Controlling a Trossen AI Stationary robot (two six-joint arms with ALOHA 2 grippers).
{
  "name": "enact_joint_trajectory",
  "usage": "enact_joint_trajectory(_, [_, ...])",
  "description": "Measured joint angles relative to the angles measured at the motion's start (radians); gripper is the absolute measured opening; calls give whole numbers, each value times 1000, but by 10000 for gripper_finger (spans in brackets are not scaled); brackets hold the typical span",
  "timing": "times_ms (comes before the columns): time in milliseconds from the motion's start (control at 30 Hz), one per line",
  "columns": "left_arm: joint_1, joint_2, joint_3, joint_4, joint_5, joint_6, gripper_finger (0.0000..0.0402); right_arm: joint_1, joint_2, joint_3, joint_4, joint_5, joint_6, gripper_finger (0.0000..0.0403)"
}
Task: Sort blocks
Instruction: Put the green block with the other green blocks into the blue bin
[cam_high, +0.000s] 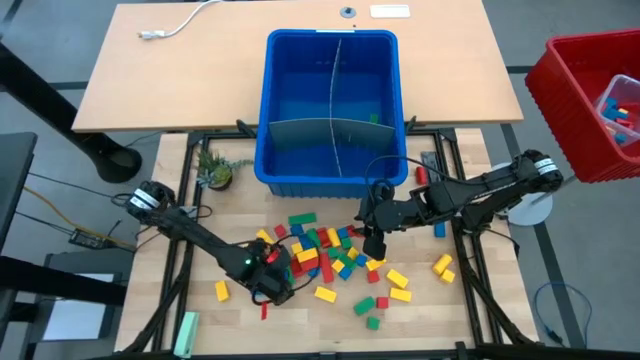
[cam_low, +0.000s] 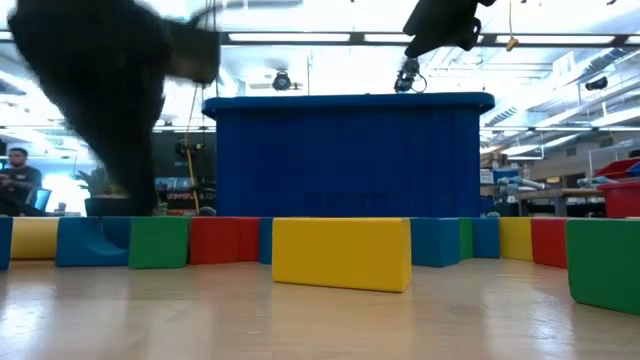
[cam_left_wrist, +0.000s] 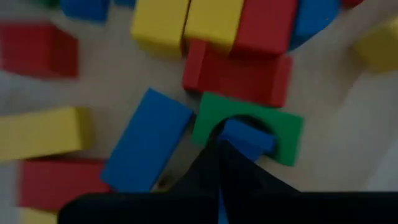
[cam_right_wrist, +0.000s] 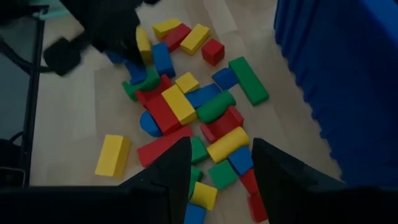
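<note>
Most blocks (cam_high: 330, 255) lie unsorted on bench (cam_high: 420, 320); bin (cam_high: 333, 105) nearly empty. Left tool (cam_left_wrist: 219, 144) pinched shut w/ nothing between its tips; right tool (cam_right_wrist: 221, 163) part-open, holding nothing.

Worktop (cam_high: 420, 325): pale wood planks.
On it: blue bin (cam_high: 332, 110) at the far edge; blocks (cam_high: 330, 255) scattered before it; small plant (cam_high: 217, 172); pale green bar (cam_high: 186, 333).

Left pincer (cam_high: 272, 283) closed, low; right pincer (cam_high: 374, 246) parted, raised.
</note>
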Motion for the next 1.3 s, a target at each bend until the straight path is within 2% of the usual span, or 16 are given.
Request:
enact_joint_trajectory(100, [3,-15,119,-137,-50,95,5,3,-3,0,-7,-4,-10,157])
enact_joint_trajectory(200, [12,-36,216,-199,-85,205,4,5,-7,0,-6,-5,-24,157])
enact_joint_trajectory(367, [24,-36,246,-190,-99,287,30,5,-6,0,-6,-6,-33,157])
enact_joint_trajectory(500, [52,-35,167,-159,-28,278,79,5,-6,0,-6,-7,-34,157])
enact_joint_trajectory(600, [52,-34,74,26,28,285,122,5,-6,0,-6,-7,-34,157])
enact_joint_trajectory(700, [47,-34,-22,203,135,242,157,5,-6,0,-6,-7,-38,157])
enact_joint_trajectory(767, [39,-34,-68,297,147,189,174,5,-6,0,-6,-7,-38,157])
enact_joint_trajectory(867, [15,-34,-88,351,135,160,185,5,-6,0,-6,-4,-40,157])
enact_joint_trajectory(1133, [-36,-34,-143,353,90,197,188,5,-6,0,-4,3,-44,157])
enact_joint_trajectory(1300, [-47,-35,-193,316,162,109,188,5,-6,0,-4,3,-44,157])
